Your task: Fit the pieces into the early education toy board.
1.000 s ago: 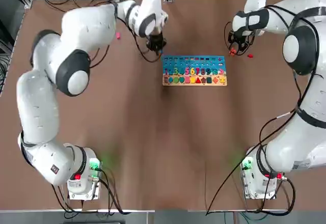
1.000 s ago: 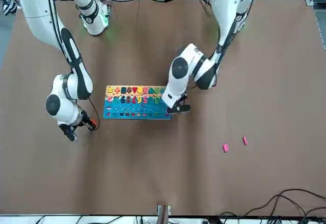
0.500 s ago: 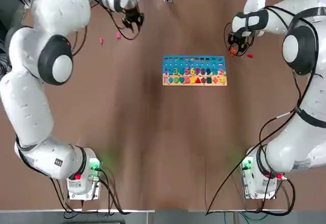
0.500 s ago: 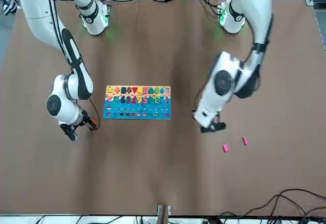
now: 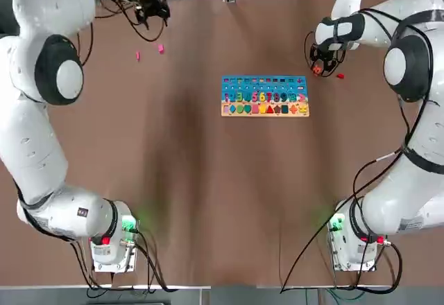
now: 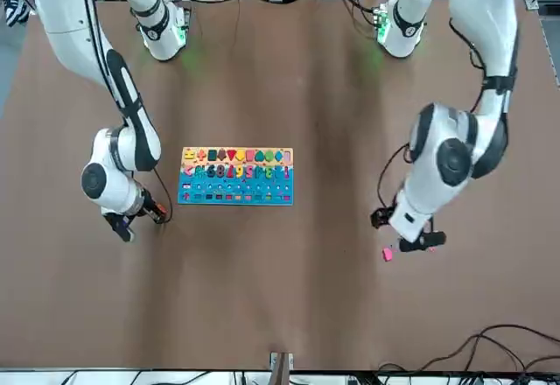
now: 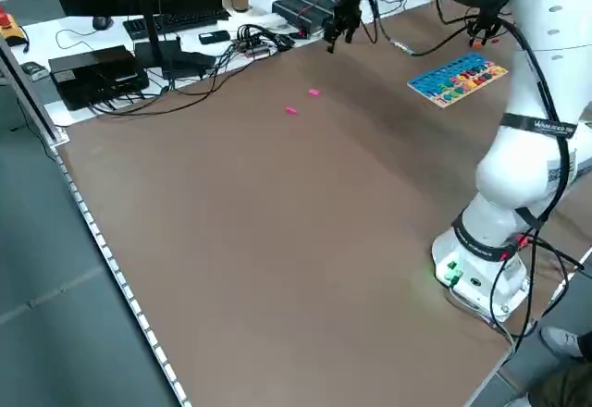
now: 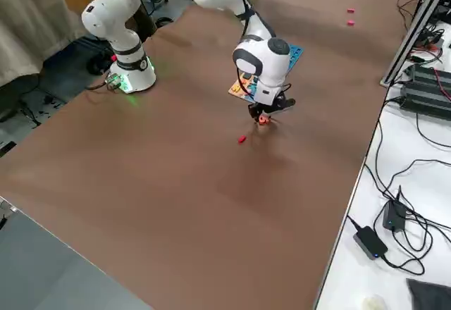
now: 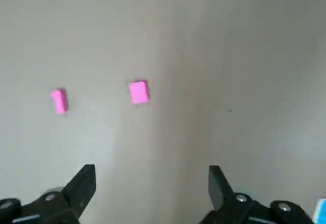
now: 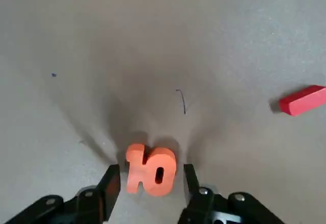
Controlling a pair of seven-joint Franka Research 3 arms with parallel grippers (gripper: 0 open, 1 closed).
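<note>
The early education toy board (image 5: 264,96) lies flat at mid-table, blue top with coloured numbers, tan strip with shapes. Two pink pieces (image 5: 161,48) (image 5: 138,55) lie on the table at far left. My left gripper (image 5: 151,10) hovers open just beyond them; in its wrist view both pink pieces (image 9: 138,92) (image 9: 59,101) lie ahead of the spread fingers (image 9: 84,183). My right gripper (image 5: 320,66) is low over the orange "10" piece (image 10: 150,169), fingers (image 10: 109,186) flanking it with narrow gaps. A red piece (image 10: 303,101) lies beside it on the table.
Cables, a keyboard and black boxes (image 7: 102,69) crowd the bench beyond the table's far edge. The two arm bases (image 5: 111,239) (image 5: 354,239) stand at the near edge. Bare brown tabletop (image 5: 208,180) stretches between them and the board.
My left gripper left the board's left end, swung out to the far left by the pink pieces, and opened. The right gripper stayed over the orange piece, narrowing slightly.
</note>
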